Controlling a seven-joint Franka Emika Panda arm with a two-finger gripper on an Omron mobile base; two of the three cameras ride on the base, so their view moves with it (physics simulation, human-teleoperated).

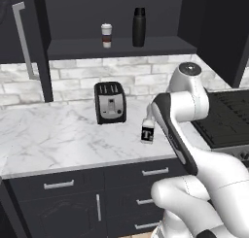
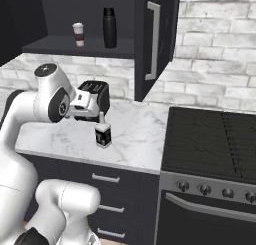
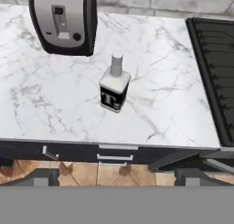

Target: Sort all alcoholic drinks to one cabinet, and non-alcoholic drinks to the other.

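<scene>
Already the small white paper coffee cup (image 1: 106, 35) and tall black cylindrical flask (image 1: 139, 27) are shelved together above the black-and-silver toaster (image 1: 110, 102), while the squat pale black-labelled bottle (image 3: 114, 84), just before that toaster, is overlooked by the spread, empty gripper (image 3: 117, 175).

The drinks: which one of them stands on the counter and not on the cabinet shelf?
The squat pale bottle with the black label stands on the marble counter. The coffee cup and black flask stand on the shelf.
</scene>
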